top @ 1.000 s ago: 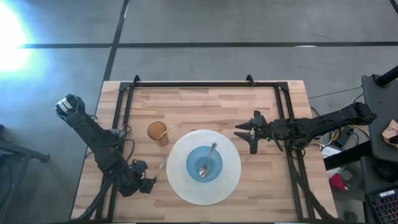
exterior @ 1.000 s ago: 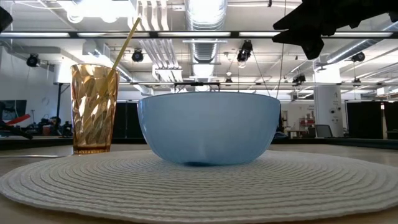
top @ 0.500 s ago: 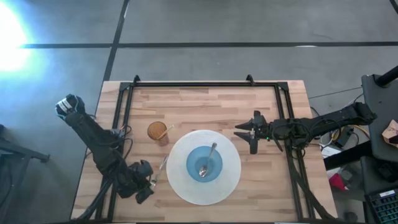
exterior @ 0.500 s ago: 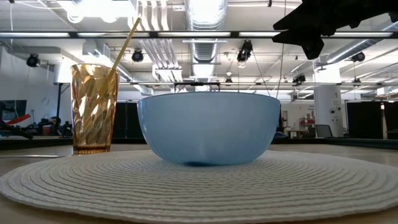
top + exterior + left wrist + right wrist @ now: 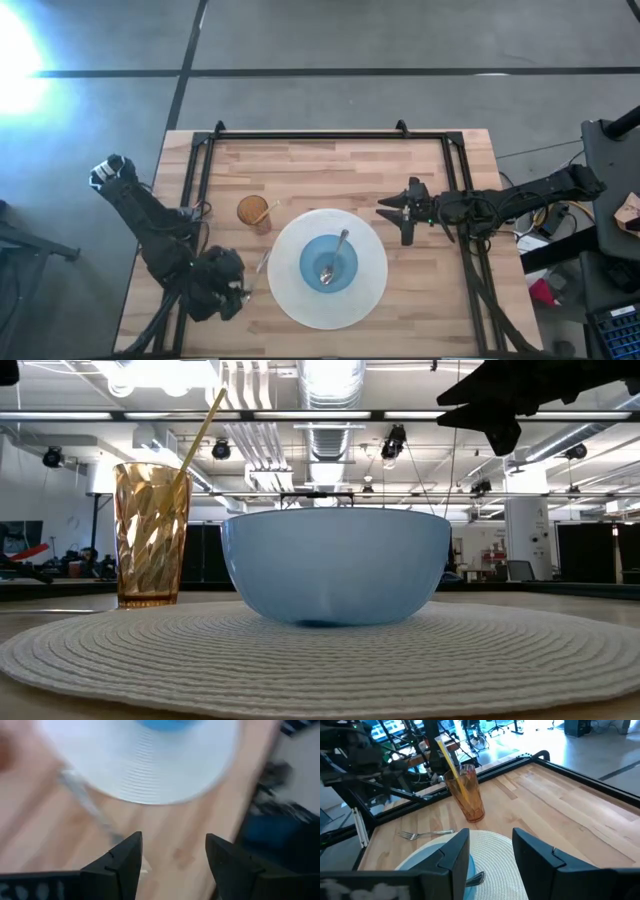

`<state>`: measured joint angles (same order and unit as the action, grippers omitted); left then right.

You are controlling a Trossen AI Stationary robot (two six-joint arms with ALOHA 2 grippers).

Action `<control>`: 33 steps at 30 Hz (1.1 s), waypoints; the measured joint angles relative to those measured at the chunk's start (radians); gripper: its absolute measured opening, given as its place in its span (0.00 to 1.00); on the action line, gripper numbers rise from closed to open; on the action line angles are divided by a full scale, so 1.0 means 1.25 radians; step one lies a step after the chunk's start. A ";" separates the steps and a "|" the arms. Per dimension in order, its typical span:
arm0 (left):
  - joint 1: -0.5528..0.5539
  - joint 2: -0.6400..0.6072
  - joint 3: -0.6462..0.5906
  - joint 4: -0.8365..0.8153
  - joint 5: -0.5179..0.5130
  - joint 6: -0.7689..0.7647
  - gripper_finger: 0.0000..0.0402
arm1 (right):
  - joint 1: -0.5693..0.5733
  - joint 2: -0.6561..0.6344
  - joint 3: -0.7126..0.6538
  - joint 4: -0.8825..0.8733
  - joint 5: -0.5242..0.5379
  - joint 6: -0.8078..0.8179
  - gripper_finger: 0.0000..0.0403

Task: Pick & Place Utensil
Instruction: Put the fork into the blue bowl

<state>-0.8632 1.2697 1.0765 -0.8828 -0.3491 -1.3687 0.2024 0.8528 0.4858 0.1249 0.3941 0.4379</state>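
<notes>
Fork (image 5: 261, 263) lay flat on tabletop (image 5: 330, 165), just left of placemat (image 5: 375, 290) rim. Left pincer (image 5: 236, 292) hovered beside handle end, fingers apart, empty. Right pincer (image 5: 392, 214) waited near mat's right, open, empty. Risks: thin fork could slip between fingers; descent could nudge mat, or glass (image 5: 253, 211) with straw.

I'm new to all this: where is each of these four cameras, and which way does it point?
High view: above the table, looking straight down; shows both arms, left gripper, right gripper, blue bowl, fork.
Low view: at tabletop height, looking level across the white placemat; the right arm shows at the top.
Left wrist view: on the left arm, looking past its open fingers at the tabletop.
Right wrist view: on the right arm, past its open fingers toward the amber cup.
Both wrist views share the fork and placemat.
</notes>
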 joint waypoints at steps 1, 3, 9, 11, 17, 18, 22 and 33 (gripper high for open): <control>0.002 0.000 0.006 -0.036 -0.013 -0.034 0.52 | 0.000 0.000 0.000 0.000 0.001 0.000 0.36; 0.008 0.000 0.008 -0.089 -0.018 -0.097 0.52 | 0.000 0.000 0.000 0.000 0.001 0.000 0.37; 0.041 0.018 -0.017 -0.118 -0.021 -0.207 0.52 | 0.000 0.000 0.000 0.000 0.001 -0.003 0.36; 0.053 0.030 -0.023 -0.116 -0.021 -0.221 0.52 | 0.000 0.000 0.000 0.000 0.001 -0.006 0.35; 0.082 0.084 -0.029 -0.117 0.016 -0.252 0.52 | 0.000 0.000 0.000 -0.001 0.001 -0.027 0.34; 0.087 0.093 -0.029 -0.117 0.022 -0.253 0.52 | 0.000 0.000 0.000 0.000 0.001 -0.028 0.34; 0.101 0.138 -0.029 -0.117 0.055 -0.253 0.52 | 0.000 0.000 0.000 0.000 0.001 -0.030 0.35; 0.117 0.222 -0.027 -0.082 0.101 -0.269 0.52 | 0.000 0.000 0.000 0.000 0.001 -0.030 0.33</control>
<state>-0.7172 1.5474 1.0433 -0.9857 -0.2230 -1.7050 0.2020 0.8528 0.4858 0.1244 0.3950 0.4000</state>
